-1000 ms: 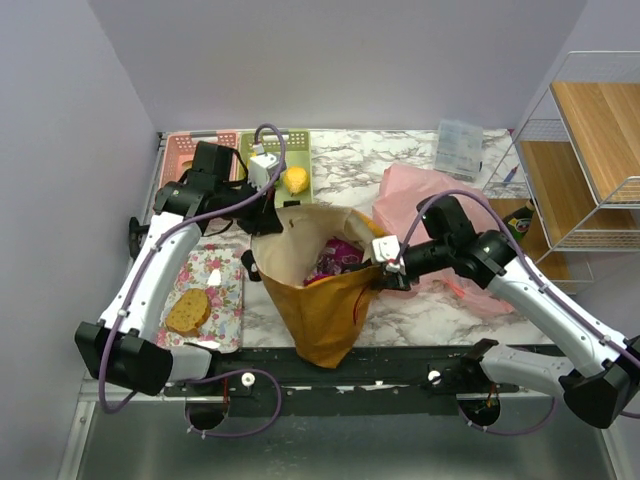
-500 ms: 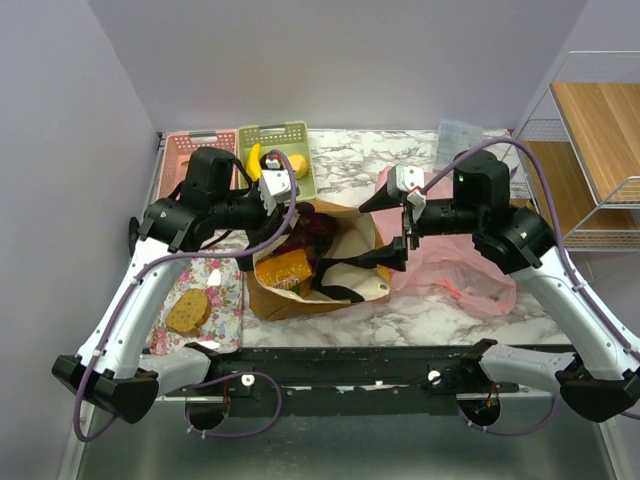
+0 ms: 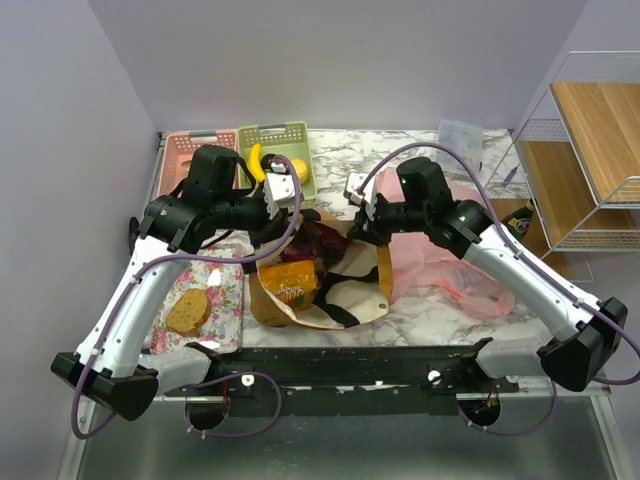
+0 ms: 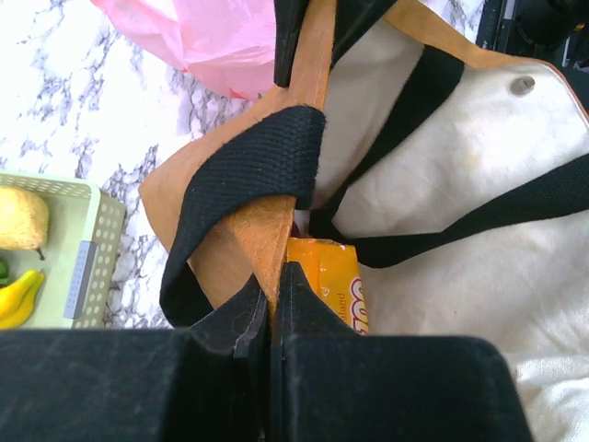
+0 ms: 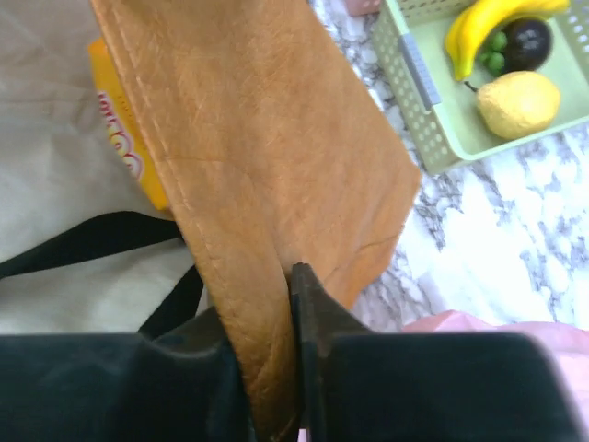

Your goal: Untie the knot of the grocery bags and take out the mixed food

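From above, the tote (image 3: 350,285) lies slumped open in the middle of the desk (image 3: 350,155), pale lining up. The pink bag (image 3: 455,265) sits crumpled just beside it on the right. The left pincer (image 3: 282,218) and right pincer (image 3: 366,226) both reach down to the tote's far rim, but from here we cannot see how their jaws stand.

The wrist views settle that. From the left wrist we see the left pincer clamped on the tote's mustard rim, where a black strap (image 4: 248,157) wraps over it. The orange packet (image 4: 329,276) lies inside the tote, just past the fingertips. From the right wrist we see the right pincer gripping a fold of the tote's outer wall, with the fabric running down between its fingers (image 5: 308,304).

The right wrist also looks into the green basket (image 5: 405,74), which stands on the desk near the tote's corner. It holds a banana (image 5: 483,20), a dark fruit (image 5: 527,41) and a lemon (image 5: 518,104). The left wrist catches only a corner of that basket, with the lemon and the banana's tip, and the dark fruit is out of frame.

Only the top view shows the rest: a pink basket (image 3: 185,150) touching the green one's left side, a floral tray (image 3: 220,270) left of the tote with a bread slice (image 3: 187,311) on it, and a wire shelf (image 3: 590,130) at the right edge.
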Tool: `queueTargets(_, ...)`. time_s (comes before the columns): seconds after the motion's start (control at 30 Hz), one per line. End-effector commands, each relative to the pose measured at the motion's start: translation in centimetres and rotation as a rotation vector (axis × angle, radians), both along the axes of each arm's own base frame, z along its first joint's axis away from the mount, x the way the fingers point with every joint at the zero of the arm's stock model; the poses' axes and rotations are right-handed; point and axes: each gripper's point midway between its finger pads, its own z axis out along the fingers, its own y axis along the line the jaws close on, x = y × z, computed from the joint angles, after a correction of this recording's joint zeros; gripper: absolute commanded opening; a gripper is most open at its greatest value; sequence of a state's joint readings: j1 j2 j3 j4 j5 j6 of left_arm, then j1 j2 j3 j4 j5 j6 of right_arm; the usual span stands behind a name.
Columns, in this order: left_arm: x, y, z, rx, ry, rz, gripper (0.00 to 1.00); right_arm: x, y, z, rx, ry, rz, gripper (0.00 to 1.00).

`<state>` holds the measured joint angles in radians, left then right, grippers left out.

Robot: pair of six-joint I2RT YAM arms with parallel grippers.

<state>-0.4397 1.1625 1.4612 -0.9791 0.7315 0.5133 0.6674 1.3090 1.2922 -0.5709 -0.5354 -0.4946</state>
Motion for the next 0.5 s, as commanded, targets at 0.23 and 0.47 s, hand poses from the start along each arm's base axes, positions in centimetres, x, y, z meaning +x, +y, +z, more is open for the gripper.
queueTargets(0.23, -4.5, -0.7, -1.2, -0.095, 0.044, -0.052, 0.0, -3.1, -0.9, 5.9, 0.123, -0.144, 0.091, 0.83)
queueTargets(0.47, -3.5, -1.8, 1.1, -0.19, 0.058, -0.007, 0.0, -8.8, 2.3, 7.8, 0.181, -0.159, 0.279, 0.82)
